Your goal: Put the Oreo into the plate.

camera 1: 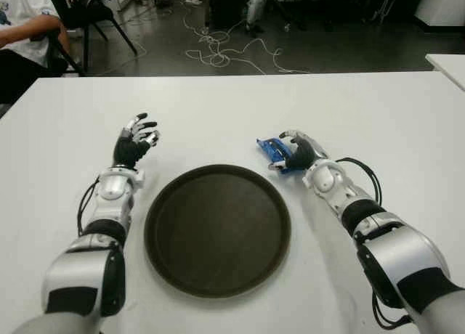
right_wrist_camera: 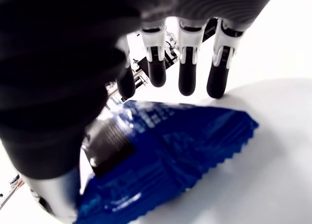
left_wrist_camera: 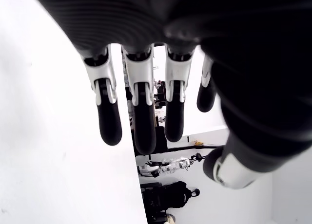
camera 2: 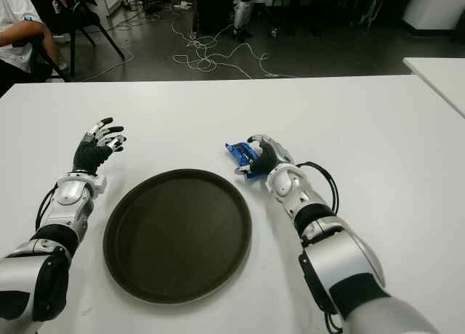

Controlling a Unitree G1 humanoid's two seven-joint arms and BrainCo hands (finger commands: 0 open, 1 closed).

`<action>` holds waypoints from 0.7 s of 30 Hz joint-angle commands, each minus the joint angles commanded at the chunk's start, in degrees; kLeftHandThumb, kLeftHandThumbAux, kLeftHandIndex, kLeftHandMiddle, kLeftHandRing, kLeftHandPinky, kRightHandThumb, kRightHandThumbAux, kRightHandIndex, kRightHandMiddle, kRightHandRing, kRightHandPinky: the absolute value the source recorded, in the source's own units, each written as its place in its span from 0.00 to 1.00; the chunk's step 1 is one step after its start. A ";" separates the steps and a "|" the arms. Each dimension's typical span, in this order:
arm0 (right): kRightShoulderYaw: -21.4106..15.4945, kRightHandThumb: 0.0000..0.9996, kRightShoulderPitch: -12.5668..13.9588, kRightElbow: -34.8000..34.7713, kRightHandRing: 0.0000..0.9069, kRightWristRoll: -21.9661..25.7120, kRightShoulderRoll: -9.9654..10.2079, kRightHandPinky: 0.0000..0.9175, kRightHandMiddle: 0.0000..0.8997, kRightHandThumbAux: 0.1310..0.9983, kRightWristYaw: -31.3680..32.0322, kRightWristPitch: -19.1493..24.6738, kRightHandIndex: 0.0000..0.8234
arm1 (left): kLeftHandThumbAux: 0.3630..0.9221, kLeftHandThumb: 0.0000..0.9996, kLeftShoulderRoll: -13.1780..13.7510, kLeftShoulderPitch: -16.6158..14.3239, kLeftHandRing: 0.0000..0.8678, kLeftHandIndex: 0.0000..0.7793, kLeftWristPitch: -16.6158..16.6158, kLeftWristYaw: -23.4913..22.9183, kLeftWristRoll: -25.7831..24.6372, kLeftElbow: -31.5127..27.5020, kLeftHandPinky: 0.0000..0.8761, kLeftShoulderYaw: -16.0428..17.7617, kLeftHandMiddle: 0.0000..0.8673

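The left hand (camera 1: 135, 142) is raised over the white table (camera 1: 218, 109) just beyond the left edge of the plate (camera 1: 217, 229), its fingers (left_wrist_camera: 109, 122) spread and holding nothing; it plays no part in this step. The round dark plate lies between the two arms and carries nothing yet. To its right, near the far-right part of the rim, the blue Oreo packet (right_wrist_camera: 170, 151) lies flat on the table with the right hand (camera 1: 297, 153) over it. That hand's fingers (right_wrist_camera: 187, 78) reach out straight past the packet's far edge, uncurled; the thumb appears beside the near end.

A good grasp probably needs the fingers to curl under the far edge against the thumb, without crushing the crinkled wrapper, before any lift toward the plate.
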 joint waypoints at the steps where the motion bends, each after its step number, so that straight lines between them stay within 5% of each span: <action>1: 0.33 0.00 0.10 -0.05 0.14 -0.33 -0.03 0.13 0.15 0.76 -0.30 -0.32 0.27 | 0.69 0.33 0.01 0.01 0.33 0.18 -0.01 0.08 0.10 -0.03 0.36 -0.10 0.29; 7: 2.62 0.00 0.25 -0.05 0.15 -2.79 -0.23 0.16 0.16 0.76 -2.30 -0.55 0.24 | 0.65 0.35 -0.05 0.04 0.34 0.20 -0.29 0.17 0.26 -0.14 0.38 -0.27 0.30; 21: 3.38 0.00 0.30 0.06 0.26 -3.21 -0.18 0.29 0.28 0.86 -3.58 -0.48 0.45 | 0.64 0.34 -0.20 -0.23 0.34 0.21 -0.11 0.91 0.62 -0.08 0.36 -0.37 0.31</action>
